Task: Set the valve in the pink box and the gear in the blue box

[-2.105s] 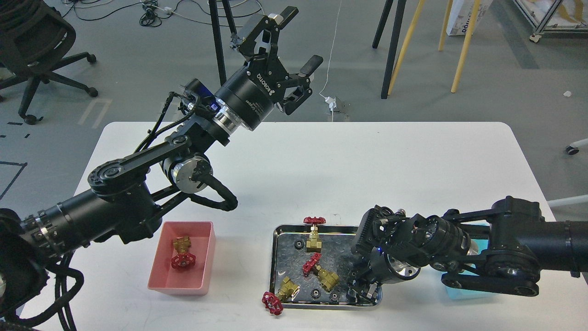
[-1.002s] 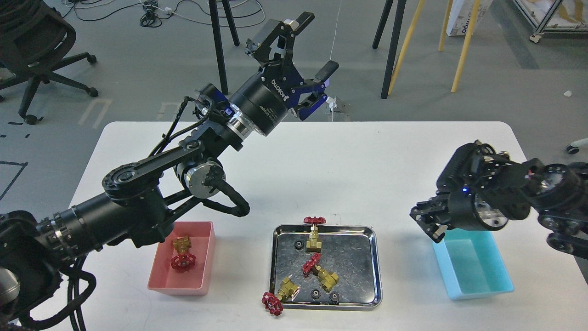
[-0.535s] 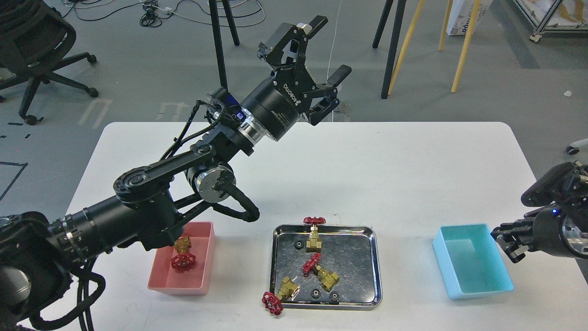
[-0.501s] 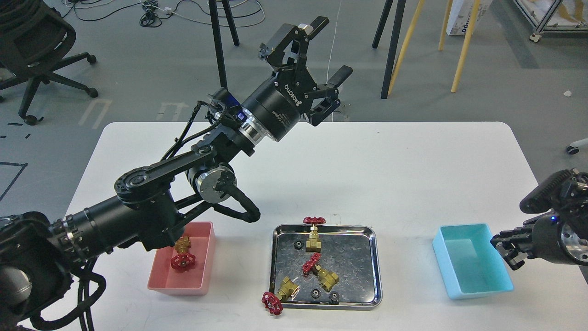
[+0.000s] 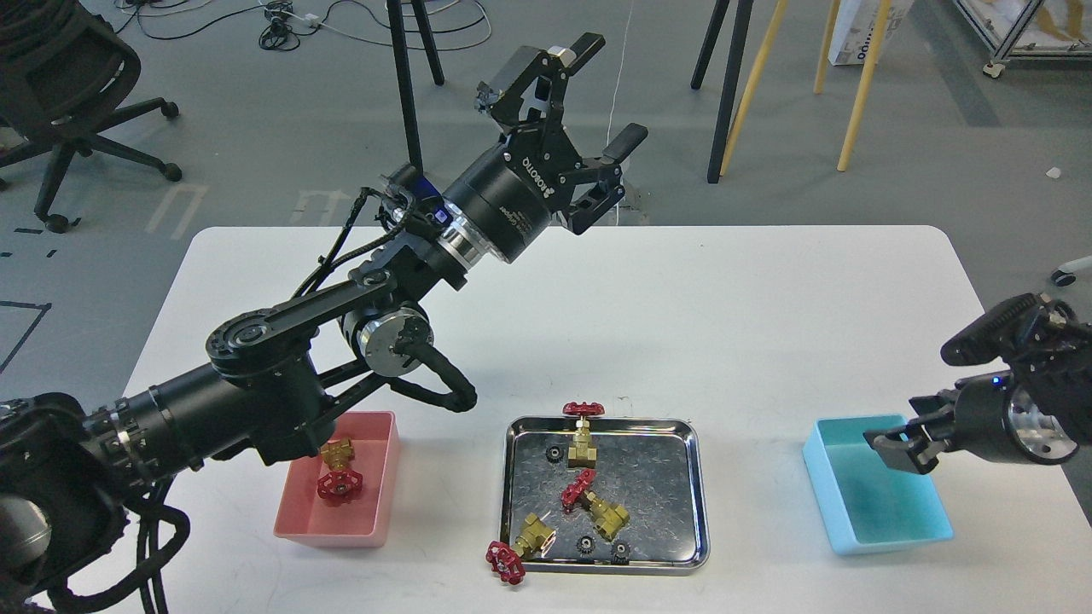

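The pink box [image 5: 328, 530] sits at the front left with one valve [image 5: 339, 467] lying in it. Three more valves lie in the steel tray [image 5: 697, 495]: one at the back [image 5: 583, 439], one in the middle [image 5: 597, 503], and one at the front left [image 5: 522, 546] with its red wheel hanging over the rim. Three black gears [image 5: 554, 454] [image 5: 586, 543] [image 5: 620, 553] lie in the tray. The blue box [image 5: 891, 520] stands at the front right. My left gripper [image 5: 611, 90] is open and empty, high above the table's far edge. My right gripper [image 5: 891, 445] hovers over the blue box's back end. Its dark fingers are too small to tell how far apart they are.
The white table [image 5: 682, 307] carries the two boxes and the tray along its front. My left arm's elbow [image 5: 256, 341] hangs above the pink box. Beyond the table are stand legs [image 5: 725, 94], yellow poles [image 5: 862, 85] and an office chair [image 5: 68, 102].
My right arm left the tray, swung up and out to the far right, then came back left over the blue box. My left gripper drifted slightly right and stayed open.
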### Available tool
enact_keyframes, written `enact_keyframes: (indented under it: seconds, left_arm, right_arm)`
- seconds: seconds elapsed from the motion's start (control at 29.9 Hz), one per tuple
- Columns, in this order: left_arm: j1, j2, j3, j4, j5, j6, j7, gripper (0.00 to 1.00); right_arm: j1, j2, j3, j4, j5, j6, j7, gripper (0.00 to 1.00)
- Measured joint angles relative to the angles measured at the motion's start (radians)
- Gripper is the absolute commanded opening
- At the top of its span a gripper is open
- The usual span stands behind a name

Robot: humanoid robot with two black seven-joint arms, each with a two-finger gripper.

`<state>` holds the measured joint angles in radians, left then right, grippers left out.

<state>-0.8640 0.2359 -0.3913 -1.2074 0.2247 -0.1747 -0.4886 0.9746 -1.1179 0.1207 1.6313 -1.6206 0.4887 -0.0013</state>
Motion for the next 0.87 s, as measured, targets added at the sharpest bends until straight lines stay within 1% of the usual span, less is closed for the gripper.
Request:
enact_keyframes:
  seconds: [0.07, 0.17, 0.23, 0.37, 0.43, 0.5, 0.6, 0.7, 0.8, 0.87]
  left_arm:
    - [0.0, 0.038, 0.001, 0.019, 0.0, -0.006, 0.0, 0.96]
    - [0.0, 0.096, 0.001, 0.068, 0.001, -0.032, 0.0, 0.97]
    - [-0.003, 0.128, 0.001, 0.118, 0.001, -0.09, 0.0, 0.97]
    - [-0.014, 0.171, -0.013, 0.226, -0.005, -0.253, 0.0, 0.98]
    - [-0.016, 0.178, -0.023, 0.272, -0.011, -0.297, 0.0, 0.99]
    - [-0.016, 0.179, -0.04, 0.305, -0.013, -0.309, 0.0, 0.99]
    - [-0.008, 0.17, -0.074, 0.343, -0.016, -0.314, 0.0, 0.99]
    - [-0.005, 0.13, -0.108, 0.395, -0.02, -0.314, 0.0, 0.99]
    - [-0.004, 0.077, -0.139, 0.462, -0.024, -0.314, 0.0, 0.99]
    - [-0.004, 0.049, -0.152, 0.498, -0.026, -0.314, 0.0, 0.99]
  right_arm:
    - [0.0, 0.026, 0.098, -0.06, 0.145, 0.0, -0.003, 1.0]
    - [0.0, 0.081, 0.248, -0.177, 0.454, 0.0, 0.001, 1.0]
    - [0.0, 0.121, 0.32, -0.247, 0.658, 0.0, 0.003, 1.0]
    - [-0.001, 0.227, 0.409, -0.424, 1.082, 0.0, 0.004, 1.0]
    - [-0.001, 0.293, 0.43, -0.527, 1.285, 0.0, 0.006, 1.0]
    - [-0.008, 0.37, 0.457, -0.648, 1.482, 0.0, 0.007, 1.0]
    - [-0.032, 0.486, 0.521, -0.805, 1.607, 0.0, 0.008, 1.0]
    - [-0.057, 0.585, 0.593, -0.919, 1.639, 0.0, 0.005, 1.0]
    - [-0.071, 0.663, 0.622, -0.984, 1.643, 0.0, -0.002, 1.0]
    - [-0.074, 0.695, 0.629, -0.999, 1.643, 0.0, -0.003, 1.0]
